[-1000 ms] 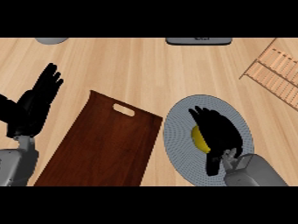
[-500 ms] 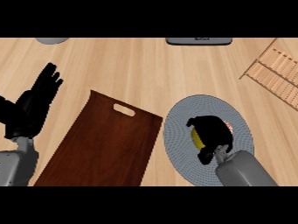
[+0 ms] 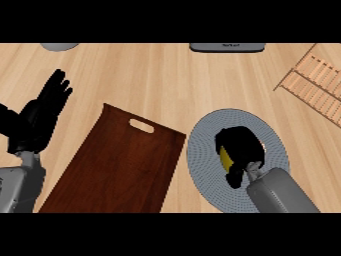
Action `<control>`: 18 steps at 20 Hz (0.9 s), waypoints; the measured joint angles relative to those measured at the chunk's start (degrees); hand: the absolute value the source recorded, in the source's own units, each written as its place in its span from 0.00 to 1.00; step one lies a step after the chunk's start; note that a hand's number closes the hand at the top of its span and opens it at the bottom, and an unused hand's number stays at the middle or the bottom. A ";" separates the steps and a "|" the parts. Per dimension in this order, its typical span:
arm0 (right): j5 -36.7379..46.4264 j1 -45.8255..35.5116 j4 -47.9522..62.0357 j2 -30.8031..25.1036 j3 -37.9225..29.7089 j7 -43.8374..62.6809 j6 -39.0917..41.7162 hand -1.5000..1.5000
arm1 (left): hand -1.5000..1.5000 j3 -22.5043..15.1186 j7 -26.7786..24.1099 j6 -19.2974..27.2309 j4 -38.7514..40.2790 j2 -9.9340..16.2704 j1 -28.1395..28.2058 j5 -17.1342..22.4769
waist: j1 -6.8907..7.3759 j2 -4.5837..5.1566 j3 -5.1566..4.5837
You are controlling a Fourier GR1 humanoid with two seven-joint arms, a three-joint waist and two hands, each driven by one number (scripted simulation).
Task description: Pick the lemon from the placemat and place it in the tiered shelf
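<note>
Right hand (image 3: 239, 145) is curled over the lemon (image 3: 225, 159), fingers wrapped round it so only a yellow sliver shows on the hand's left side. Lemon's on the round grey placemat (image 3: 202, 145), near the counter's (image 3: 173, 75) front edge, right of centre. Left hand (image 3: 36, 115) just rests open at the left edge, fingers up. Dark wooden board (image 3: 121, 165) lies between the hands. The slatted wooden shelf (image 3: 328, 85) sits in the far right corner, well apart from the lemon.
</note>
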 measured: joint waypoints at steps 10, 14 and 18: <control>1.48 28.42 -28.33 -14.88 12.73 -14.99 -10.26 1.00 | 0.50 1.00 -0.14 0.79 -2.31 -0.03 3.34 -0.23 | -2.78 -0.57 0.12; -3.26 38.77 -40.47 -19.38 12.36 -19.08 -15.47 1.00 | 0.50 1.42 0.85 0.89 -2.86 0.50 3.14 -0.18 | -3.21 -0.46 0.17; -11.21 45.70 -52.46 -20.92 8.48 -21.62 -19.32 1.00 | 0.50 2.01 1.73 0.95 -3.19 0.97 2.46 0.15 | -3.31 -0.35 0.21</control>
